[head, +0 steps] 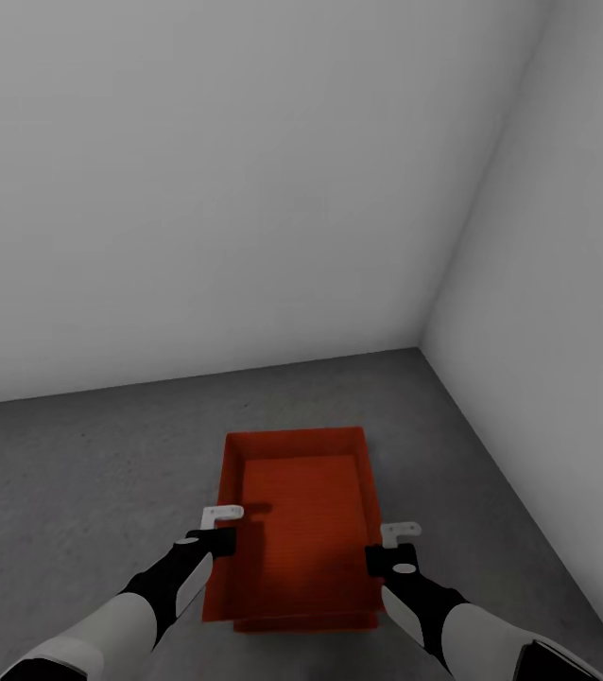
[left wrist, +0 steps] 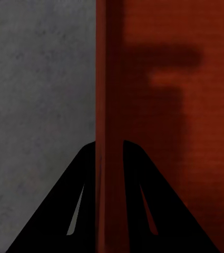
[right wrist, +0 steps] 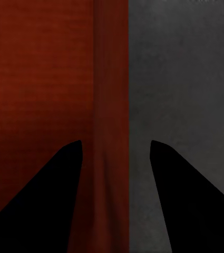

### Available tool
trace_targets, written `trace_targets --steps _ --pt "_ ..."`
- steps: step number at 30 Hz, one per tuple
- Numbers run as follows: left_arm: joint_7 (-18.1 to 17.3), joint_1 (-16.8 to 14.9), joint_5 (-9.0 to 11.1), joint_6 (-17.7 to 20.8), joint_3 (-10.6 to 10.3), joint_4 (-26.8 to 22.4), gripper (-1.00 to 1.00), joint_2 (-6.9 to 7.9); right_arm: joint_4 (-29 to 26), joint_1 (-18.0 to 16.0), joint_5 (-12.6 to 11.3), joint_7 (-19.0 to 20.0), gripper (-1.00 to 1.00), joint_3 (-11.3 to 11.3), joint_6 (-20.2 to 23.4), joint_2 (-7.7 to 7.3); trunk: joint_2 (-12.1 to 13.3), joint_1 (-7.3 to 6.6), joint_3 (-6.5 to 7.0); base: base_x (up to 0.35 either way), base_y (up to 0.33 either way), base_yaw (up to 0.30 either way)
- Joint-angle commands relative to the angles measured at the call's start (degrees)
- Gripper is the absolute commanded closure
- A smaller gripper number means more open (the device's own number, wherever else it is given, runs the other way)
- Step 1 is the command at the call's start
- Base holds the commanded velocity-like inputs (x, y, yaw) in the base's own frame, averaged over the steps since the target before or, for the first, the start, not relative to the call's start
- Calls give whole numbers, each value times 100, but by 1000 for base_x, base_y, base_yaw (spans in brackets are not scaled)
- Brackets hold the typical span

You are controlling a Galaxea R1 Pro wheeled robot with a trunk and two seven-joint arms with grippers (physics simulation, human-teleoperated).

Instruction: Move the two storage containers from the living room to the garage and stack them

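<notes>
Sitting on the dark grey concrete floor (head: 84,473) in a corner of the garage, the orange-red storage container (head: 297,530) lies with its long axis running away from the robot, its open top facing up. Plain white-grey walls (head: 198,189) meet behind and to the right of it. At its near end a second orange-red edge (head: 306,621) peeks out just below the rim; whether this belongs to another container underneath cannot be told for sure.

The left claw (head: 223,515) is at the container's left long wall, about midway along its length. In the left wrist view its two dark fingers (left wrist: 72,211) sit tight on either side of the thin red wall (left wrist: 109,105), one outside over the floor, one inside over the ribbed bottom, so this claw is narrow and pinching the wall.

The right claw (head: 401,532) is at the right long wall, roughly opposite the left one. In the right wrist view its fingers (right wrist: 43,200) stand well apart, the red wall (right wrist: 112,105) running between them without touching either; this claw is wide, straddling the wall rather than gripping it.

A shadow of the left claw falls across the container's inner bottom (left wrist: 180,68).
</notes>
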Motion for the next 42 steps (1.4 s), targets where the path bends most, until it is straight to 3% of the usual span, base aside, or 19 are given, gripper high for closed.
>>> trace_targets --steps 1,18,22,42 --pt "85 0 -42 -9 -191 -31 100 7 14 -5 -188 -22 100 -16 118 -2 -2 0 -4 0 0 0" --pt "109 0 -36 2 -191 -36 100 4 13 -5 -188 -22 100 -16 118 -3 -2 0 -4 0 0 0" --pt "121 0 -36 22 -191 -19 100 -2 13 -5 -188 -22 100 -16 118 -2 158 -88 68 0 0 0" --pt "95 0 -34 7 -191 -24 100 -4 14 -5 -188 -22 100 -16 118 -2 158 -88 68 0 0 0"
